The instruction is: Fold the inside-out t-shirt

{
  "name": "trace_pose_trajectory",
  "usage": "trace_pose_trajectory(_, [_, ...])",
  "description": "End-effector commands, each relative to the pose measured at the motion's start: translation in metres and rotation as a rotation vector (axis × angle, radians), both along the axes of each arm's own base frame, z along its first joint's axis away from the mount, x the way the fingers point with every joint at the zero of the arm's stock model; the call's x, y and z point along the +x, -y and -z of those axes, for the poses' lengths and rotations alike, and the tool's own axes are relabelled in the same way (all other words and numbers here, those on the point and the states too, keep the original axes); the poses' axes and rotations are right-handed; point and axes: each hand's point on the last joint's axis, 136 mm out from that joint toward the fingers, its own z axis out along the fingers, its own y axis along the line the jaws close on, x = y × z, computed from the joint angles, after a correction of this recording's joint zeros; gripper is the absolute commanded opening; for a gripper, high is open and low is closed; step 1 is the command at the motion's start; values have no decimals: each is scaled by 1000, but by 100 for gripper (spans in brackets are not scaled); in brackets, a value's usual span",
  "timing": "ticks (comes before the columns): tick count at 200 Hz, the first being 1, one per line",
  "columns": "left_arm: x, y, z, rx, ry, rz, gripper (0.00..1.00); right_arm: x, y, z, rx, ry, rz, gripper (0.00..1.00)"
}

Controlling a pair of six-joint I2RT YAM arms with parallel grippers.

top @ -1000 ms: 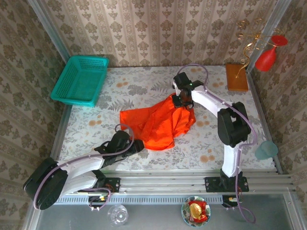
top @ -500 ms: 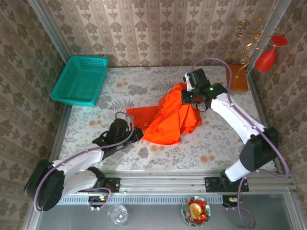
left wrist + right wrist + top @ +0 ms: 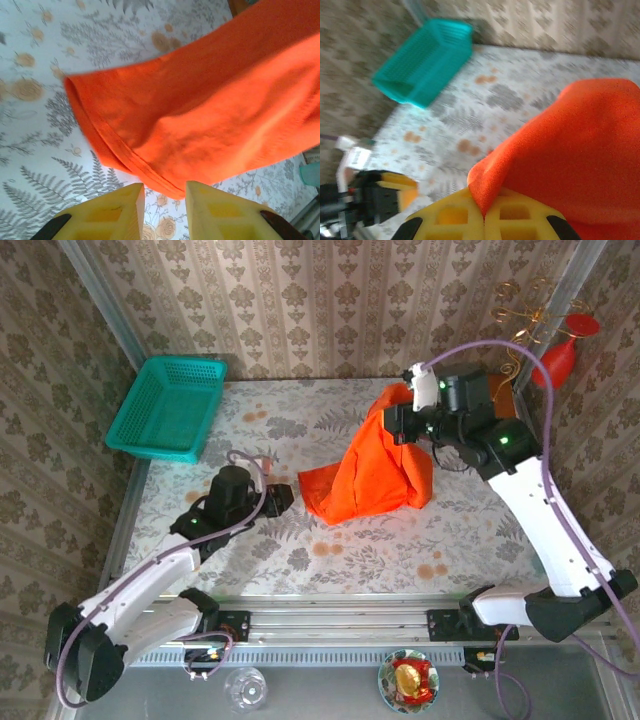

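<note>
1. Found right of centre in the top view: the inside-out t-shirt (image 3: 375, 465), hanging as a crumpled drape from its upper end, with the lower edge seemingly trailing on the table (image 3: 250, 550).
2. At the top of that drape, the right gripper (image 3: 397, 412). Seen in the right wrist view at bottom centre, jaws pressed together with a peak of orange cloth pinched between them.
3. Just left of the shirt's lower-left corner in the top view, the left gripper (image 3: 283, 497). Seen in the left wrist view at the bottom edge, jaws parted with nothing between them, and the stitched hem (image 3: 125, 160) lying just beyond the tips, apart from them.
4. Judged from the folds and sag: light, soft and limp, likely to slump wherever unsupported and to drag or bunch on the patterned surface. Not fragile, and not slippery enough to escape a firm pinch.
5. Best taken at an edge rather than mid-panel, probably: the doubled hem or a corner offers a thicker bite and lets the cloth be pulled flat. A pinch in the middle risks catching both layers.
6. Well apart at the upper left of the top view: the teal basket (image 3: 165, 405).
</note>
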Motion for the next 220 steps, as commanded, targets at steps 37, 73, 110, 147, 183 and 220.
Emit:
trace_pose_trajectory(37, [3, -25, -37, 129, 118, -20, 31, -51, -46, -74, 215, 16, -335, 0])
trace_pose_trajectory(73, [3, -26, -45, 135, 133, -19, 32, -41, -51, -89, 257, 57, -342, 0])
trace_pose_trajectory(110, [2, -25, -40, 147, 122, -6, 35, 51, -20, 4, 112, -155, -37, 9])
trace_pose_trajectory(147, [1, -20, -19, 180, 52, 30, 36, 116, 37, 104, -138, -346, 259, 41])
trace_pose_trajectory(183, [0, -18, -4, 187, 15, 46, 37, 108, 36, 147, -254, -398, 211, 58])
trace_pose_trajectory(220, [2, -20, 7, 156, -12, 36, 36, 62, 0, 175, -335, -301, -53, 65])
